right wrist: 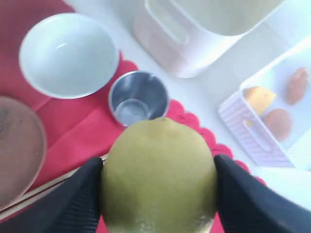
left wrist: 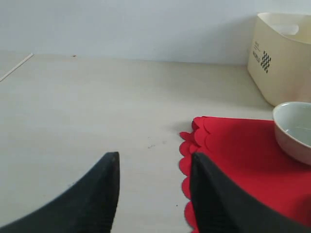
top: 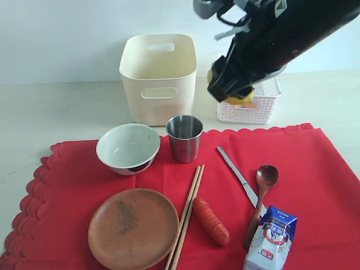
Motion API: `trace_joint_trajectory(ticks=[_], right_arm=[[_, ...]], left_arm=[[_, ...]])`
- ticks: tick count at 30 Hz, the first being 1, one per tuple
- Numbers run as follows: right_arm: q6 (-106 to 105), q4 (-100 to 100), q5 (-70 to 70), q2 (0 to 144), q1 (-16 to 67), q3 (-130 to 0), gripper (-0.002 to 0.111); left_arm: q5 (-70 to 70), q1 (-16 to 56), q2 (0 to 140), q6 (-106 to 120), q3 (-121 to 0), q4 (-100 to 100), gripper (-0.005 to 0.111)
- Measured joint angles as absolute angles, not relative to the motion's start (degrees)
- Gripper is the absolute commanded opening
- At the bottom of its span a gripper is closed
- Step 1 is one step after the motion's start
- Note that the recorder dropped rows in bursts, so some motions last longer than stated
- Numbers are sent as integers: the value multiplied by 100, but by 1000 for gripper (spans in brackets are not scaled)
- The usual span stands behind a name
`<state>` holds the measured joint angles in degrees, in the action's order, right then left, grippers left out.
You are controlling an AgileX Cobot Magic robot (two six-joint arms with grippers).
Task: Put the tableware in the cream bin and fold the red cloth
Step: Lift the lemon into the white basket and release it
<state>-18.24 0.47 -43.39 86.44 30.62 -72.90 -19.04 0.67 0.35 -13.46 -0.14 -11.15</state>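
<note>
The red cloth (top: 315, 169) lies spread on the table. On it are a pale bowl (top: 128, 147), a steel cup (top: 184, 138), a brown wooden plate (top: 133, 228), chopsticks (top: 187, 216), a silver knife (top: 236, 174) and a dark spoon (top: 261, 197). Behind them stands the cream bin (top: 159, 79). My right gripper (top: 233, 95) hangs high near the white basket, shut on a yellow-green fruit (right wrist: 158, 174). The cup (right wrist: 138, 97) and bowl (right wrist: 68, 53) show below it. My left gripper (left wrist: 154, 156) is open and empty, held well above the table, facing the cloth's scalloped left edge (left wrist: 187, 145).
A white lattice basket (top: 269, 109) holding food items sits right of the cream bin. A red sausage (top: 211, 220) and a milk carton (top: 271, 239) lie on the cloth near the front. Bare table (left wrist: 97, 107) stretches to the cloth's left.
</note>
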Motion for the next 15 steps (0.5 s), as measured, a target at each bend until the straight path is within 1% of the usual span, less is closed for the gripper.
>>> trace_joint_trajectory(ticks=[5, 15], right_arm=[[-1824, 72, -4315, 9173, 2484, -7830, 0], [-1802, 787, -4315, 10802, 1483, -9264, 0]], left_arm=[[-1904, 67, 35, -1346, -14, -1115, 46], [-1904, 67, 35, -1346, -14, -1115, 46]])
